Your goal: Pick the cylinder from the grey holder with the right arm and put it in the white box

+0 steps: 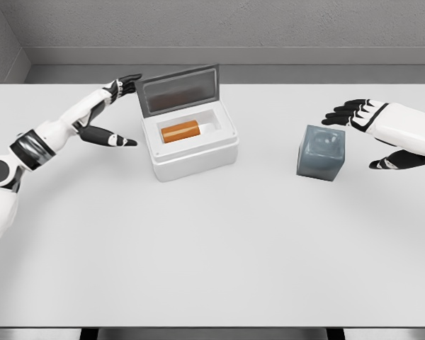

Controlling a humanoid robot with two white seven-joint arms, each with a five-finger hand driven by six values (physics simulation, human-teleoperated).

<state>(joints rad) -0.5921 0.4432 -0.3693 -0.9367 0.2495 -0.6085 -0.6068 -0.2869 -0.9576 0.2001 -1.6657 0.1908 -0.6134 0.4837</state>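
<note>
An orange cylinder (181, 131) with a white end lies on its side inside the white box (195, 157), whose grey lid (179, 90) stands open at the back. The grey holder (321, 152), a squat grey block with a round hollow on top, stands right of the middle. My right hand (368, 138) hovers just right of the holder, fingers spread, holding nothing. My left hand (124, 106) sits beside the box's left wall, open, with its fingertips near the lid's left edge.
The white table (212, 255) stretches wide in front of both objects. A grey wall runs along the table's far edge.
</note>
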